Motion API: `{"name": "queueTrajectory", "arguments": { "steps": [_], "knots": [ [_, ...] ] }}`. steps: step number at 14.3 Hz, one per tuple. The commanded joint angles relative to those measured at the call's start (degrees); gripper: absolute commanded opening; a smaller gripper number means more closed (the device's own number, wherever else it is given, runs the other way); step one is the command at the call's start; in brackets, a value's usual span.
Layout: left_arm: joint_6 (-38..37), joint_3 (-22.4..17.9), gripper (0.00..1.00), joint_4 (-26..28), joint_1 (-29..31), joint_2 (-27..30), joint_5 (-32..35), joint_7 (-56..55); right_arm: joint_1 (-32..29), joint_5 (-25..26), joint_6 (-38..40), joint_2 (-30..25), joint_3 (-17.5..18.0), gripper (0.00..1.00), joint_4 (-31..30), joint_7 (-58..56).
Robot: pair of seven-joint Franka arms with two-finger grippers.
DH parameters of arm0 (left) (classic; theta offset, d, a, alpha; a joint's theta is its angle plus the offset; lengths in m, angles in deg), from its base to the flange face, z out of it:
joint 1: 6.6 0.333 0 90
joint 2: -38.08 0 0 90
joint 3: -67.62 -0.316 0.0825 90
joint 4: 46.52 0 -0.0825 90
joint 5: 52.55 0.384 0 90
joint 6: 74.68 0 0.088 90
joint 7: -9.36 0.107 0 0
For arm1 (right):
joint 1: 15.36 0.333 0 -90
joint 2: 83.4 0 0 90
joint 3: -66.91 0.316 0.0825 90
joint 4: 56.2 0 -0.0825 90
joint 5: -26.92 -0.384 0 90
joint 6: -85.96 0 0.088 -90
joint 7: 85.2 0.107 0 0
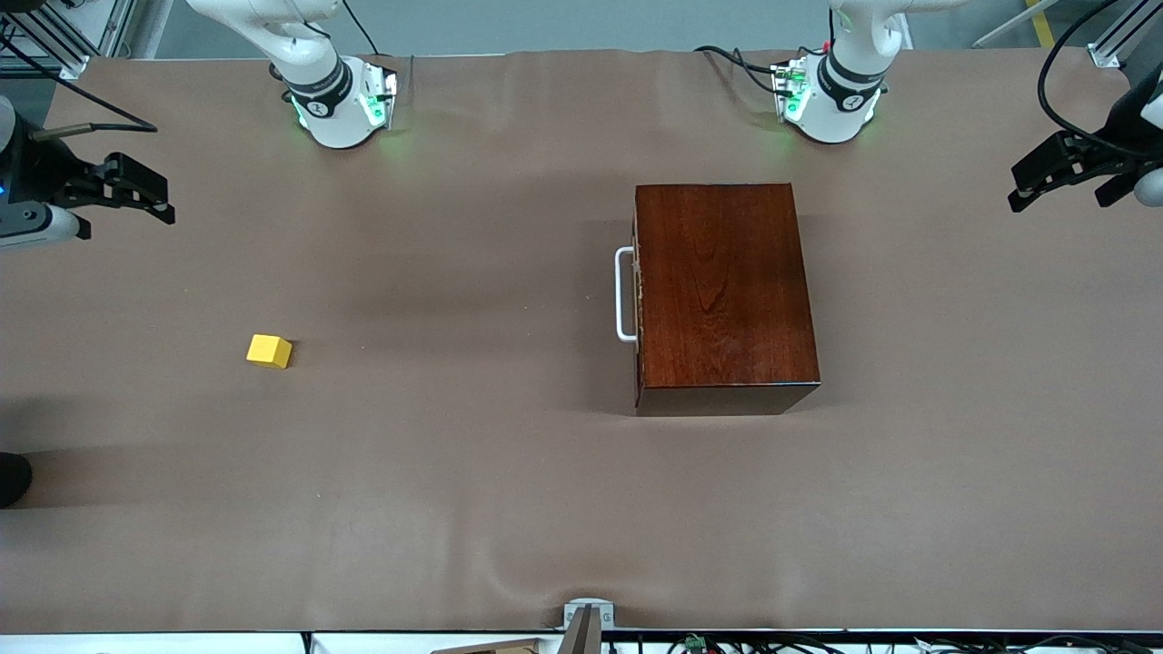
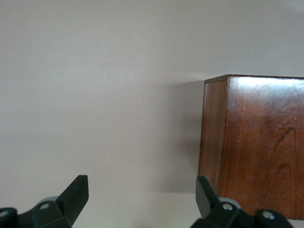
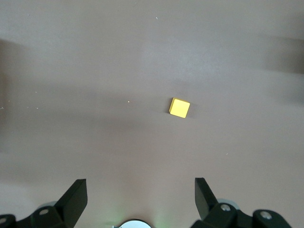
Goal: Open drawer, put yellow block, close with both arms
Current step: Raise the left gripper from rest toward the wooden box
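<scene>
The mahogany box (image 1: 722,291) stands on the table, nearer the left arm's end. Its drawer is shut, and the white loop handle (image 1: 623,294) faces the right arm's end. The yellow block (image 1: 269,351) lies on the cloth toward the right arm's end, apart from the box. My left gripper (image 1: 1018,189) is open and empty, in the air at the left arm's end of the table. Its wrist view shows the open gripper (image 2: 142,185) and a corner of the box (image 2: 256,152). My right gripper (image 1: 164,202) is open and empty at the right arm's end. Its wrist view shows the gripper (image 3: 140,185) and the block (image 3: 180,108).
A brown cloth (image 1: 454,472) covers the table, with slight wrinkles. The two arm bases (image 1: 341,104) (image 1: 831,100) stand along the edge farthest from the front camera. A grey clamp (image 1: 587,618) sits at the nearest edge. A dark object (image 1: 11,479) shows at the right arm's end.
</scene>
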Motion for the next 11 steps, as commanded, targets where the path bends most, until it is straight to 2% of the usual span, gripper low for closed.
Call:
{"name": "queueTrajectory", "arguments": {
  "steps": [1, 11],
  "knots": [
    [-1.2, 0.6, 1.00, -1.6, 0.5, -0.6, 0.8, -0.6, -1.0, -1.1, -0.1, -1.5, 0.4, 1.00, -1.3, -0.5],
    [-1.2, 1.3, 1.00, -3.0, -0.4, -2.0, 0.8, -0.6, -1.0, -1.0, -0.1, -1.5, 0.4, 1.00, -1.3, -0.5]
  ]
}}
